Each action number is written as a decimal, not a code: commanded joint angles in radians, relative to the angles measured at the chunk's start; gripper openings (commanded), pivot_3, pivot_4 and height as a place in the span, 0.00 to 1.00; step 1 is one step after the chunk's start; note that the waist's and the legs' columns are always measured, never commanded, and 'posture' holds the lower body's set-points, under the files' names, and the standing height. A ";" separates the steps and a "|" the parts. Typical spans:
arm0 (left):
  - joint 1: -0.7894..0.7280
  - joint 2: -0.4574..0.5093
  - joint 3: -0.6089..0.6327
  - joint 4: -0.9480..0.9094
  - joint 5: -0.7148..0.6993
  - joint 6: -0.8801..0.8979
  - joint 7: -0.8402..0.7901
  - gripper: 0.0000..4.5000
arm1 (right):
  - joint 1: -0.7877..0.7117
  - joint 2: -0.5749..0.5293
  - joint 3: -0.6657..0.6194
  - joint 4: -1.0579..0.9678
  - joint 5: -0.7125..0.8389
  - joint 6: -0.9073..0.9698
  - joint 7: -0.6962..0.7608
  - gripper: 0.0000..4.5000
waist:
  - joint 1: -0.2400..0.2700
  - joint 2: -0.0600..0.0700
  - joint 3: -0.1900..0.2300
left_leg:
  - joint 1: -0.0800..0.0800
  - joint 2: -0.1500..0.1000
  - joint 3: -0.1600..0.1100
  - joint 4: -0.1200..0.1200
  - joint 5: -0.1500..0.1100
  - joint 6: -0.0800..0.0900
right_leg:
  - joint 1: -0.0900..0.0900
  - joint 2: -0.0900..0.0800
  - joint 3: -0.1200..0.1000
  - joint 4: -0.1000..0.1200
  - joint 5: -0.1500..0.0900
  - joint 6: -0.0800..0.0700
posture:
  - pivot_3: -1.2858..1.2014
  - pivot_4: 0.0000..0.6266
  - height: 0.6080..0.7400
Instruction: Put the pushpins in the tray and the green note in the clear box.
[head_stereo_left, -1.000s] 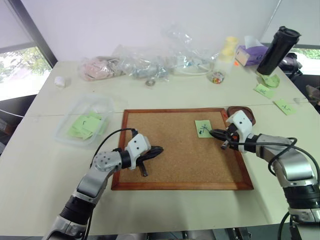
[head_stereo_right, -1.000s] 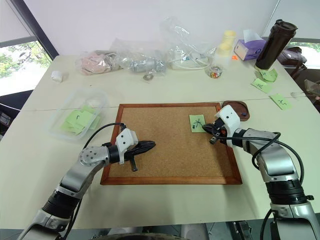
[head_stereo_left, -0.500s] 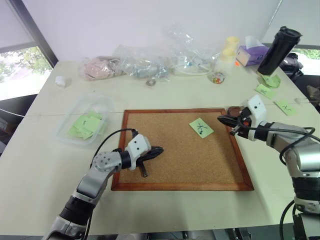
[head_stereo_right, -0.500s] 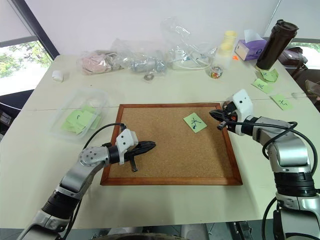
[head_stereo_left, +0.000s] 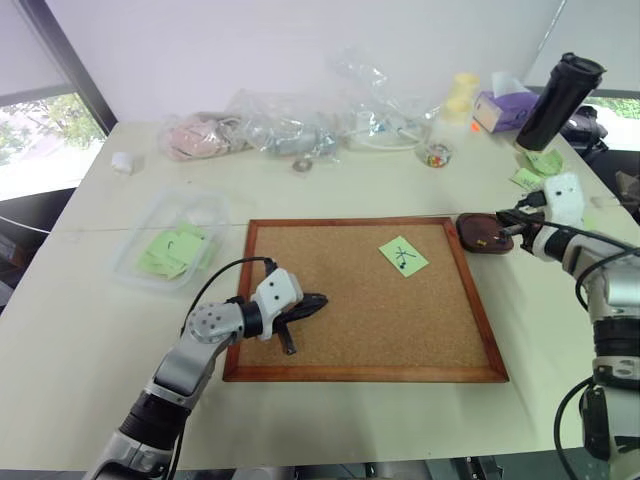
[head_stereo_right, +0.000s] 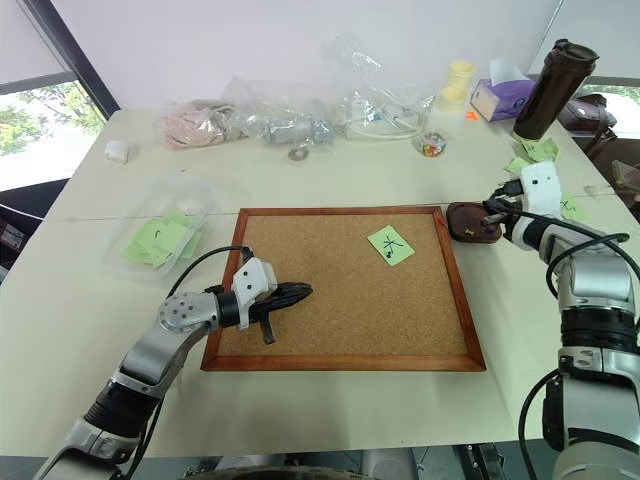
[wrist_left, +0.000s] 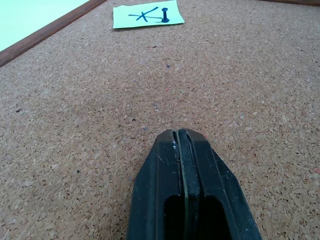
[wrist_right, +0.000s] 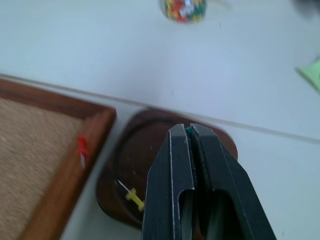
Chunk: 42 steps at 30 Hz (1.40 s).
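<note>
The green note (head_stereo_left: 402, 256) lies on the corkboard (head_stereo_left: 365, 372) with a dark blue pushpin (wrist_left: 164, 19) stuck in it. Just right of the board sits the dark brown tray (head_stereo_left: 470, 225), holding a yellow pushpin (wrist_right: 134, 197). A red pushpin (wrist_right: 81, 147) lies on the board's frame beside the tray. My right gripper (head_stereo_left: 501, 228) hovers over the tray, shut, with a small green pushpin head (wrist_right: 189, 130) pinched at its tips. My left gripper (head_stereo_left: 318, 300) rests shut and empty on the cork's left part. The clear box (head_stereo_left: 138, 235) stands left of the board.
Several green notes (head_stereo_left: 172, 248) lie inside the clear box. Clear plastic bags (head_stereo_left: 300, 125) and a small cup of coloured pins (head_stereo_left: 436, 154) line the table's back. A black bottle (head_stereo_left: 558, 100), a purple tissue box (head_stereo_left: 498, 108) and loose green notes (head_stereo_left: 530, 178) are at the far right.
My right gripper left the note's right edge and swung right and away to above the tray. The note turned slightly on the cork. The left arm stayed still.
</note>
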 joint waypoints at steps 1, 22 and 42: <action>0.029 0.011 -0.035 0.026 0.023 0.017 -0.012 0.00 | -0.042 0.012 -0.007 0.045 0.001 -0.040 0.015 0.01 | 0.001 0.000 0.000 | 0.000 0.000 0.000 0.000 0.000 0.000 | 0.000 0.000 0.000 0.000 0.000 0.000 | 0.52 0.24 1.00; 0.038 0.014 -0.032 0.017 0.023 0.020 -0.002 0.00 | -0.042 0.032 -0.025 0.011 0.032 -0.022 0.044 0.99 | 0.000 0.001 -0.001 | 0.000 0.000 0.000 0.000 0.000 0.000 | 0.000 0.000 0.000 0.000 0.000 0.000 | 0.52 0.24 1.00; 0.035 0.011 -0.038 0.022 0.022 0.012 -0.008 0.00 | 0.171 0.023 0.060 -0.511 0.156 0.154 0.211 0.99 | 0.002 0.001 -0.001 | 0.000 0.000 -0.001 0.000 0.000 0.000 | 0.000 0.000 0.000 0.000 0.000 0.000 | 0.52 0.24 1.00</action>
